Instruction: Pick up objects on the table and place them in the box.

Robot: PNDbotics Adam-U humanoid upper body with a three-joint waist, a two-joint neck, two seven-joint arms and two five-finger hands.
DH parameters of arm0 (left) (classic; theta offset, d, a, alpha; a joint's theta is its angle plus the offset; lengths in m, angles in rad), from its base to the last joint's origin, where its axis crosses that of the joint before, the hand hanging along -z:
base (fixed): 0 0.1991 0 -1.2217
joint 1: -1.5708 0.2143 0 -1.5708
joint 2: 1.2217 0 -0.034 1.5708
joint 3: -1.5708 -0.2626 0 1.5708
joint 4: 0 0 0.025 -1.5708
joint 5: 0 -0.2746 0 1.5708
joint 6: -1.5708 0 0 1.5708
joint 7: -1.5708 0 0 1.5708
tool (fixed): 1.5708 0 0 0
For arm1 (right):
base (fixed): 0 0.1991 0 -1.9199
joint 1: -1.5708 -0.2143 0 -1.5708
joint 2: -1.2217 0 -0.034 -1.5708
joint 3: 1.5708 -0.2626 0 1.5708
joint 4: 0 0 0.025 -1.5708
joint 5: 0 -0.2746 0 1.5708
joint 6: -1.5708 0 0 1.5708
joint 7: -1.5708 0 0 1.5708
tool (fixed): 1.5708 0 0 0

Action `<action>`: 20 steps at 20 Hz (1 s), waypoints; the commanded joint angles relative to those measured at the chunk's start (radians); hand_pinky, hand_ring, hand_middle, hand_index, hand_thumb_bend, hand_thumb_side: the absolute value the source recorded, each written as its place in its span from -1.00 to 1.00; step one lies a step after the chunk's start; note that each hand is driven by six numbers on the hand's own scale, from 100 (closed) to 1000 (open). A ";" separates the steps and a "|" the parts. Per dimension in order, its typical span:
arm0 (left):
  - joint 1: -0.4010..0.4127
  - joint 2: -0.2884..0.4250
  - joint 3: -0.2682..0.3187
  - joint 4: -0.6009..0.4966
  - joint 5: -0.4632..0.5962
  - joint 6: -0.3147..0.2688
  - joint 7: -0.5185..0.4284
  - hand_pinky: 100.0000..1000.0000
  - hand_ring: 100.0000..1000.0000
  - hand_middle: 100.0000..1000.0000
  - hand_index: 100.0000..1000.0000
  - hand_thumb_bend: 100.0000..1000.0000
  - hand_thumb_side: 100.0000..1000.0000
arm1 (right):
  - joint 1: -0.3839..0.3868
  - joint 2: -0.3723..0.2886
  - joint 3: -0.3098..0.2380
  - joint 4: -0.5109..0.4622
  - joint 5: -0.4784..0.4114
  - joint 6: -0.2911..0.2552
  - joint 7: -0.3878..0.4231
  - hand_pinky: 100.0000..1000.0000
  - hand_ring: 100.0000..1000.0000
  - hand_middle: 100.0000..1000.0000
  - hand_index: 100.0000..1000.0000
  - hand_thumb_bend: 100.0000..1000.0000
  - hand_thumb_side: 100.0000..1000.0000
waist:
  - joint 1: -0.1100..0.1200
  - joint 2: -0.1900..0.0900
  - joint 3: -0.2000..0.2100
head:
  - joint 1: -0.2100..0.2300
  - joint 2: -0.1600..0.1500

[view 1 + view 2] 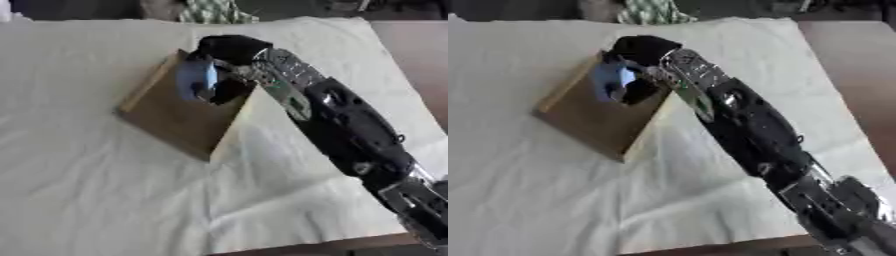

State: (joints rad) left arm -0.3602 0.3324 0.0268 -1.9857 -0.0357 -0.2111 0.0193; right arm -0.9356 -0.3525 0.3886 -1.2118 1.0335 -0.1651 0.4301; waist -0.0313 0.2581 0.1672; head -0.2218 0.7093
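Brown box [171, 117], blue object [196, 76], black hand [229, 48] — all on a white cloth [96, 190].

Matt cloth, plain cardboard, glossy black plastic and bare metal.

A creased, matt white cloth [105, 190] covers the table, whose smooth brown wood-like surface [416, 55] shows at the right edge. The open brown cardboard box [171, 117] looks dull and papery. The right arm's black plastic shell [350, 125] has a slight sheen, with silver metal joints [284, 67]; the blue object [197, 77] looks smooth.
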 commanded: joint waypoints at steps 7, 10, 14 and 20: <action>-0.007 0.004 0.001 -0.014 0.009 0.002 -0.003 0.11 0.31 0.00 0.29 -0.46 0.27 | -0.020 -0.014 -0.016 0.030 0.019 -0.018 0.044 0.84 1.00 0.96 0.91 -0.75 0.58 | 0.004 -0.015 0.001 | -0.003 -0.006; -0.006 0.006 0.002 -0.014 0.009 0.003 -0.003 0.11 0.31 0.00 0.29 -0.46 0.27 | -0.018 -0.013 -0.024 0.037 0.018 -0.017 0.020 0.82 0.98 0.94 0.90 -0.85 0.45 | 0.005 -0.015 0.001 | 0.000 -0.005; -0.005 0.006 0.002 -0.014 0.008 0.004 -0.004 0.11 0.32 0.00 0.29 -0.46 0.27 | -0.023 -0.025 -0.035 -0.014 -0.015 -0.008 0.017 0.81 0.95 0.93 0.89 -0.99 0.38 | 0.005 -0.017 -0.002 | 0.007 -0.001; -0.003 0.009 0.003 -0.014 0.006 0.005 -0.004 0.11 0.32 0.00 0.29 -0.46 0.27 | -0.021 -0.087 -0.062 -0.168 -0.124 0.005 0.090 0.81 0.91 0.91 0.86 -1.00 0.49 | 0.003 -0.025 -0.009 | 0.024 -0.001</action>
State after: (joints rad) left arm -0.3587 0.3316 0.0268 -1.9857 -0.0312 -0.2069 0.0151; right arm -0.9374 -0.4035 0.3444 -1.3314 0.9381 -0.1628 0.5066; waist -0.0321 0.2540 0.1582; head -0.2034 0.7095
